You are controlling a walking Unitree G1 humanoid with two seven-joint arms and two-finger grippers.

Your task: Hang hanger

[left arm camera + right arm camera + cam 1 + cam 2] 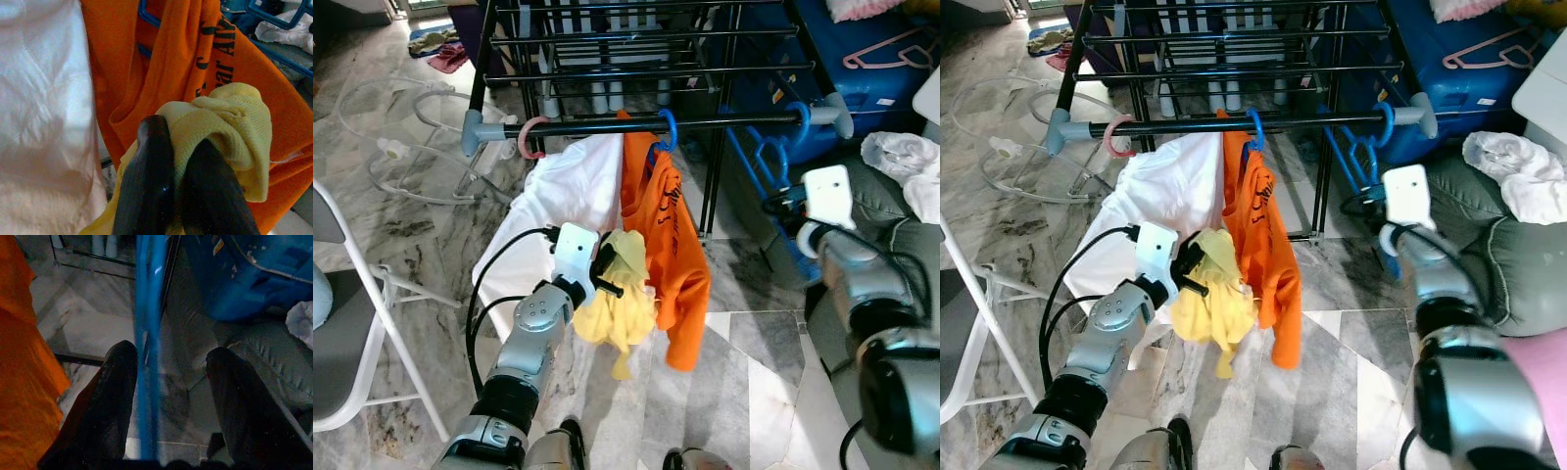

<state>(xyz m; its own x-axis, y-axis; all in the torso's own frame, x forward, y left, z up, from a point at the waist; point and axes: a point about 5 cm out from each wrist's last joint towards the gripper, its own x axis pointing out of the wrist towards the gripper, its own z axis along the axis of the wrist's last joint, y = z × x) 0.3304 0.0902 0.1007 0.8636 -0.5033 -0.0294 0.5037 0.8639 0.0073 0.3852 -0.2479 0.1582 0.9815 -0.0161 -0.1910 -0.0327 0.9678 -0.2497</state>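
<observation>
Marble floor (744, 392) spreads under a black drying rack (636, 59) whose front rail (724, 121) carries three hooks. Low before that rail, the left pincer (183, 147) is clamped on a bunched yellow cloth (622, 304), its fingers (149, 181) pressed together over the fabric. Just beyond this pincer hangs an orange shirt (680, 245) on a blue hanger (667, 128); beside it, toward the robot's left, a white garment (573, 191) drapes from a pink hanger (530, 137). The right pincer (168, 396) is held up at the robot's right, its fingers (105, 406) apart, with the bar of an empty blue hanger (146, 357) running between them close to one finger. That hanger's hook (798, 116) sits on the rail near its right end. Past this pincer lie a grey cushion (891, 211) and a blue box (862, 69).
</observation>
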